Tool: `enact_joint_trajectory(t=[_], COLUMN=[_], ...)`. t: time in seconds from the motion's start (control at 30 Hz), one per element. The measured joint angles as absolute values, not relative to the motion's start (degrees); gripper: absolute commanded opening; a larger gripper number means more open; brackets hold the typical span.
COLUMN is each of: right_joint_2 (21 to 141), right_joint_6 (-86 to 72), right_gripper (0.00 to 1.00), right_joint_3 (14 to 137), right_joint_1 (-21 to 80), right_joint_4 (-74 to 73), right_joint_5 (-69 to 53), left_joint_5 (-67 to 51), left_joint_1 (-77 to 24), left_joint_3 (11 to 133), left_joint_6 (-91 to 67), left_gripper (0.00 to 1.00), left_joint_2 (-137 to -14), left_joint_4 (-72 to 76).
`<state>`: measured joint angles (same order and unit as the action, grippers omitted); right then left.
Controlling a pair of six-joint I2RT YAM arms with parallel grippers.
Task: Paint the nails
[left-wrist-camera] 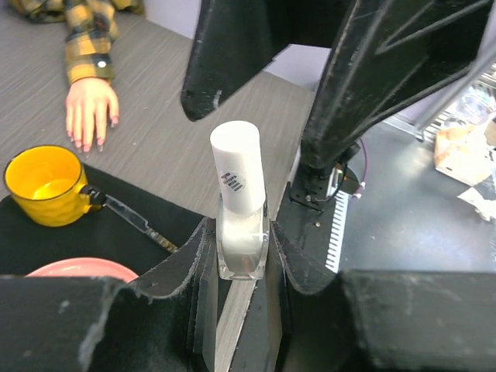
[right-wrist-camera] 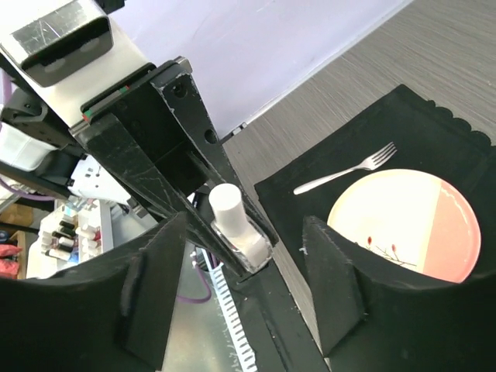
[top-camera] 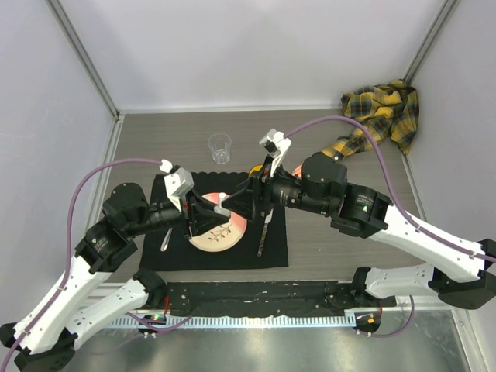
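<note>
A small clear bottle (left-wrist-camera: 242, 232) with a white cap (left-wrist-camera: 236, 164) stands upright between the fingers of my left gripper (left-wrist-camera: 242, 252), which is shut on its glass body. My right gripper (right-wrist-camera: 244, 283) is open, its two fingers (right-wrist-camera: 155, 287) standing either side of the capped bottle (right-wrist-camera: 236, 232) without touching it. Both grippers meet above the black mat (top-camera: 275, 252), left gripper (top-camera: 211, 209) facing right gripper (top-camera: 242, 203). The pale mannequin hand (left-wrist-camera: 91, 108) lies palm down on the table in a yellow plaid sleeve (left-wrist-camera: 89, 46), its nails (left-wrist-camera: 85, 145) tiny and pinkish.
A yellow mug (left-wrist-camera: 45, 184) and a knife (left-wrist-camera: 136, 221) sit on the mat beside a pink and cream plate (right-wrist-camera: 403, 225). A fork (right-wrist-camera: 345, 172) lies left of the plate. A clear cup (top-camera: 220, 147) stands behind the mat. Plaid cloth (top-camera: 384, 116) is bunched at the back right.
</note>
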<state>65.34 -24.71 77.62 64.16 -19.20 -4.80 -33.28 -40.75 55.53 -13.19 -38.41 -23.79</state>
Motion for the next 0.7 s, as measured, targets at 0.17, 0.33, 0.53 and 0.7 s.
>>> enact_joint_trajectory(t=[0.17,0.33,0.53,0.7], right_joint_2=[67.99,70.59,72.05,68.1], right_joint_6=[-24.49,-23.9,-22.37,-17.89], right_gripper=[0.54,0.43,0.01,0.01], right_joint_3=[80.29,82.3,83.05,78.87], right_joint_1=[66.43,68.12,68.79,67.64], right_joint_4=[-20.71,-22.44,-22.92,-20.4], right_joint_5=[-1.48,1.34,2.83,-8.16], left_joint_5=[-30.59,-28.99,-30.72,-44.93], left_joint_1=[-40.75,-40.75,-40.75,-39.9], left_joint_3=[55.53,55.53,55.51,51.53], left_joint_6=[-13.23,-13.23,-13.5,-20.56], left_gripper=[0.0,0.0,0.0,0.0], left_joint_2=[-38.54,-38.85,-38.89,-37.98], left_joint_4=[-24.29,-24.32,-24.23,-16.38])
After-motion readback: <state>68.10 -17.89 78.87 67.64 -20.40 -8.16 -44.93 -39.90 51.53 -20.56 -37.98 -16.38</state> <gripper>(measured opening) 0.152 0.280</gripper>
